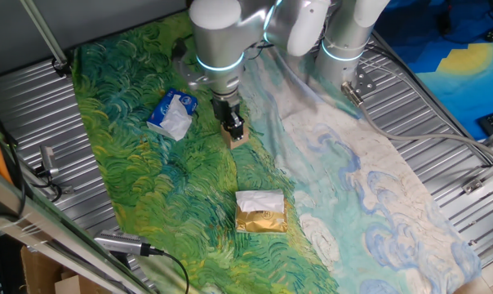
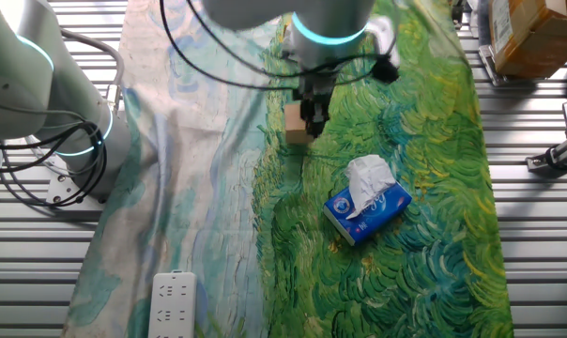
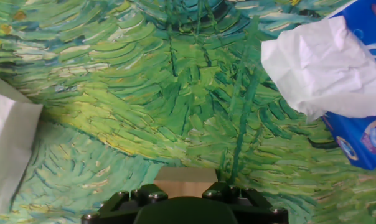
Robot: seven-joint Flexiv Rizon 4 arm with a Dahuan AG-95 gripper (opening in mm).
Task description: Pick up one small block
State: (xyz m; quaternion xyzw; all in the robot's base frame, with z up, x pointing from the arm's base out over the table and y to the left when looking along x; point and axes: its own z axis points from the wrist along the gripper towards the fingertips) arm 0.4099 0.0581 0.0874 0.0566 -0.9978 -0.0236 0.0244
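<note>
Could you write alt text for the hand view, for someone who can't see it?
Looking down from the robot's hand, a small light-brown block sits at the bottom edge, just ahead of the dark gripper. It is held above a cloth of swirling green brushstrokes, with a blue-and-white tissue packet at the right.

Arm being held low over the table.
The gripper (image 1: 233, 129) is being pointed straight down, its fingers closed on the small block (image 2: 298, 123).

light: we see even, bright, diffuse overhead light | shadows: soft, faint beneath the arm (image 1: 230, 49) | glare: mild sheen on its casing | focus: our fixed views sharp; hand view soft on the white tissue (image 3: 319, 68)
</note>
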